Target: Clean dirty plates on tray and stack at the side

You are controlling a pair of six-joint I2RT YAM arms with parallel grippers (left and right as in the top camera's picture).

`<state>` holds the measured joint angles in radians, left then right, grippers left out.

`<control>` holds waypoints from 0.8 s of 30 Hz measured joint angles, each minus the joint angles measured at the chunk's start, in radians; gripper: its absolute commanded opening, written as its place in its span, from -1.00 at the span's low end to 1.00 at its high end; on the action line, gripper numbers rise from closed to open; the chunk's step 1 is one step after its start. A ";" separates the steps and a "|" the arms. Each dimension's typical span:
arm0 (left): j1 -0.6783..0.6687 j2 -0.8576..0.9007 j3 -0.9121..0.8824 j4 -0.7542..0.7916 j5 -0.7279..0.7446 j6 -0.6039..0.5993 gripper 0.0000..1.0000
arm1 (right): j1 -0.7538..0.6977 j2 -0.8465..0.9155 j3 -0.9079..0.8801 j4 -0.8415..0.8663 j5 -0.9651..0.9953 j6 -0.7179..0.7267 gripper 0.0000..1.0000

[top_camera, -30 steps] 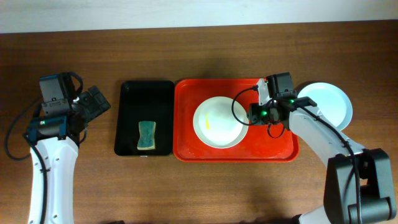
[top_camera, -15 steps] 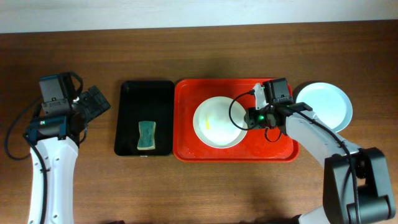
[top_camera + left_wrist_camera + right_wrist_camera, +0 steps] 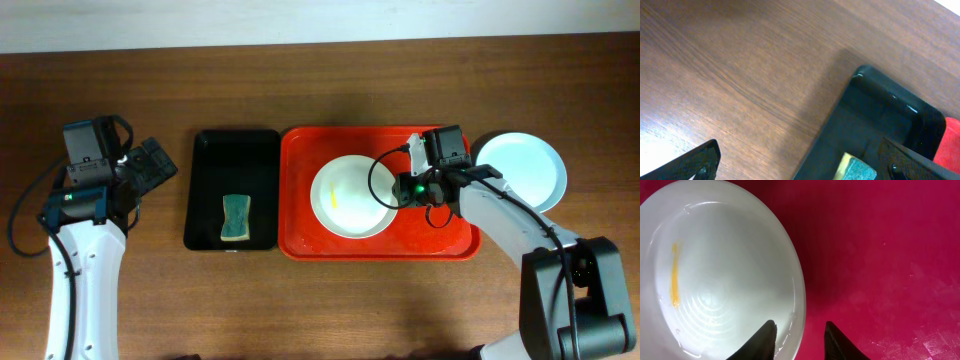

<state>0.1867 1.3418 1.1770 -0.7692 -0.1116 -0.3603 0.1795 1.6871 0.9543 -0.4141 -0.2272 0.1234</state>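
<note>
Right gripper [image 3: 800, 332] sits low over the right rim of the smeared plate [image 3: 350, 197]. Jaws are partly apart, one finger inside the rim and one outside, not pinching. Likely lined up to grip the edge.

The plate lies mid tray [image 3: 300, 240] with its yellow smear [image 3: 675, 275] uncleaned. Side plate [image 3: 525, 165] rests on the bench [image 3: 400, 310] right of the tray, probably the start of the stack.

Left gripper [image 3: 155, 165] is wide apart and empty, parked left of the black tray [image 3: 205, 150] that holds the sponge [image 3: 236, 218].

Versus a second ago: the right gripper has barely moved. Nothing else has moved.
</note>
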 measured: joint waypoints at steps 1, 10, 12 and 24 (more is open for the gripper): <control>0.000 0.000 0.000 -0.005 0.013 0.000 0.99 | 0.000 0.000 0.000 0.000 0.000 0.000 -0.34; -0.018 0.063 -0.001 -0.181 0.256 0.000 0.98 | 0.000 0.000 -0.001 0.003 0.000 0.000 -0.32; -0.030 0.100 -0.001 -0.235 0.272 0.006 0.82 | 0.000 0.000 -0.001 0.004 0.000 0.000 -0.31; -0.218 0.282 -0.037 -0.237 0.245 0.134 -0.14 | 0.000 0.000 -0.002 0.003 0.000 -0.001 -0.24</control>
<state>-0.0315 1.6238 1.1404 -1.0065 0.1337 -0.2268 0.1791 1.6871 0.9524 -0.4110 -0.2276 0.1226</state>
